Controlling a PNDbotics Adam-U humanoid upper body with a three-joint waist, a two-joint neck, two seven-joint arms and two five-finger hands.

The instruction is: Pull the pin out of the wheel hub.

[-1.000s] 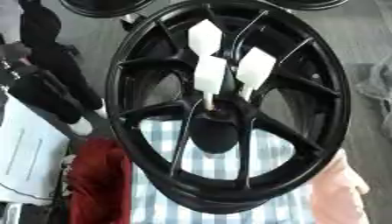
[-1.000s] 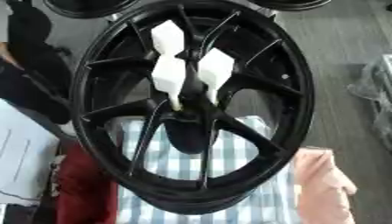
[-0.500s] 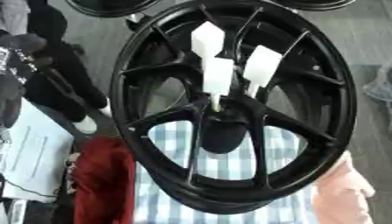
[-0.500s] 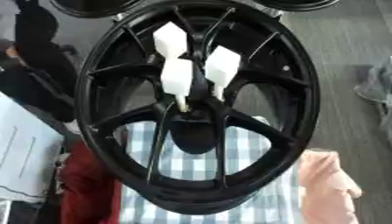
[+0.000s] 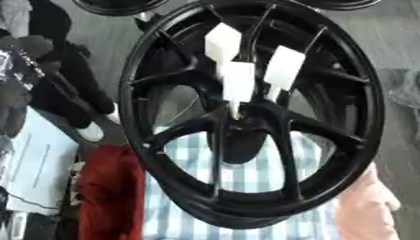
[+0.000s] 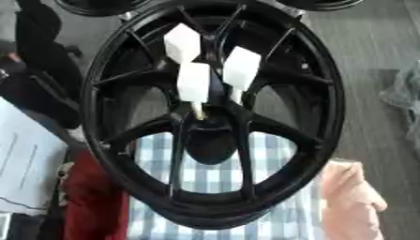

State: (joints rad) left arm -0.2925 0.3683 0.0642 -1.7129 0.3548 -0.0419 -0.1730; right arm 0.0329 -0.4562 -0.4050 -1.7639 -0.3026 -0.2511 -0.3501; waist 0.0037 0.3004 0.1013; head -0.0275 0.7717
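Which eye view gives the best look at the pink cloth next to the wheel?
The right eye view: the pink cloth shows nearly whole beside the black wheel. In the left eye view it sits at the right edge, partly cut off.

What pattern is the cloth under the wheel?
Blue and white checks on the cloth, seen through the black wheel; right eye view.

wheel hub [image 6: 215,126]: we see it black all over, rim and spokes alike
pins [image 6: 194,83]: we count three white heads, on pale stems
cloth [image 5: 246,187]: blue and white check, under the hub
red fabric [image 5: 109,187]: deep red
pink fabric [image 6: 351,197]: pale pink
floor [image 6: 373,42]: grey
paper [image 5: 33,161]: white
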